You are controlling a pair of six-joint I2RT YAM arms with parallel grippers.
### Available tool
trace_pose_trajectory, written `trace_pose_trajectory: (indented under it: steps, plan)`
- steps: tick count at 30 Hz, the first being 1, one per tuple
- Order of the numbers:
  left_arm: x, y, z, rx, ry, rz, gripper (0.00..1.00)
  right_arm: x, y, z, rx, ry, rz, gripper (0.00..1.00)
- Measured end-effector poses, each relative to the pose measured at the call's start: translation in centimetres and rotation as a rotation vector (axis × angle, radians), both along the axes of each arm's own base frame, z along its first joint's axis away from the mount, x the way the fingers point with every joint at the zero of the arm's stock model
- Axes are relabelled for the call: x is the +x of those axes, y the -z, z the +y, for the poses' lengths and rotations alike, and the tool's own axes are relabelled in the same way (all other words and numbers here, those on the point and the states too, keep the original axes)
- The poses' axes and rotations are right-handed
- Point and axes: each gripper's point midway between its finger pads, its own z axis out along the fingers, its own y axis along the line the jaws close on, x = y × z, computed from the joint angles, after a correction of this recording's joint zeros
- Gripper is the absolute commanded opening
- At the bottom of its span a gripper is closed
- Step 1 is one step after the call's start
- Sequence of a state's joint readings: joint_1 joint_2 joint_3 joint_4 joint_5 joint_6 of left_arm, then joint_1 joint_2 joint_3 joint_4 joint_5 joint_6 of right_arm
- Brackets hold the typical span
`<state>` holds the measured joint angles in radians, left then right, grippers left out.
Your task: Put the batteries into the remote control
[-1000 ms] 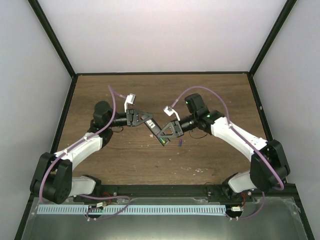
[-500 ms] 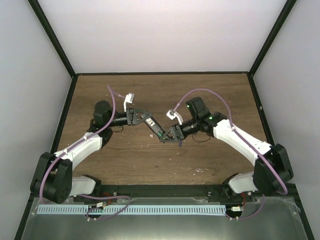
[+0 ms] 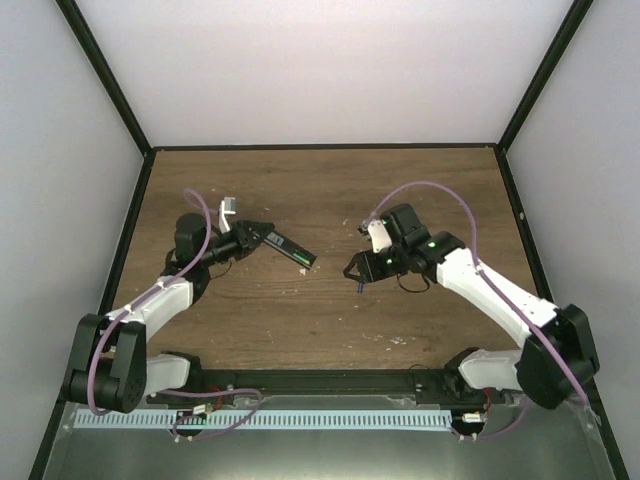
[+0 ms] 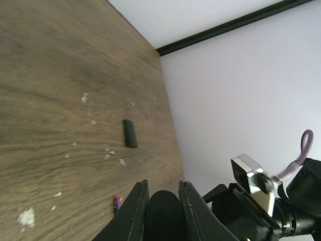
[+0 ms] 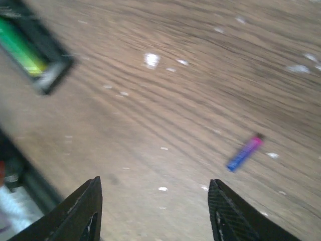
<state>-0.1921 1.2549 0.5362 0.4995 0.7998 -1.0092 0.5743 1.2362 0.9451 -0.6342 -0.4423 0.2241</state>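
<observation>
My left gripper is shut on one end of the black remote control and holds it at a slant over the table's left middle. In the left wrist view the remote sits dark between the fingers. The green battery lies in the remote's open compartment in the right wrist view. The blue-purple battery lies on the wood, just below my right gripper. That gripper is open and empty, with the battery ahead near its right finger. The battery also shows in the left wrist view.
A small black rectangular piece lies flat on the wood beyond the blue-purple battery. Pale specks of debris are scattered over the table. A black frame and white walls close the table at the left, right and back.
The two grippers met at the remote in the middle. Now my left gripper has pulled back left with the remote, and my right gripper has drawn away to the right.
</observation>
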Motion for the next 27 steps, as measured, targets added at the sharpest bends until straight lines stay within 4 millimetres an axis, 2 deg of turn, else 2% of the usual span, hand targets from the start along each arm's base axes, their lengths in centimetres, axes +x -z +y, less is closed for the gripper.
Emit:
trace_pose_trajectory:
  steps: [4,7,10,21,27]
  plan:
    - [-0.7,2.4,0.7,0.021,-0.041,0.062,0.00,1.1,4.3,-2.2,-0.167,0.132,0.073,0.38]
    - [-1.2,3.8,0.9,0.030,-0.055,0.097,0.00,0.8,7.2,-3.7,-0.258,0.190,0.123,0.33]
    - [-1.4,4.3,1.0,0.033,-0.057,0.108,0.00,0.5,9.1,-4.4,-0.322,0.221,0.150,0.31]
    - [-1.4,4.6,0.9,0.043,-0.043,0.104,0.00,1.0,12.9,-3.5,-0.431,0.232,0.160,0.27]
    - [-1.2,4.6,0.7,0.048,-0.025,0.102,0.00,1.7,13.9,-2.8,-0.455,0.226,0.161,0.24]
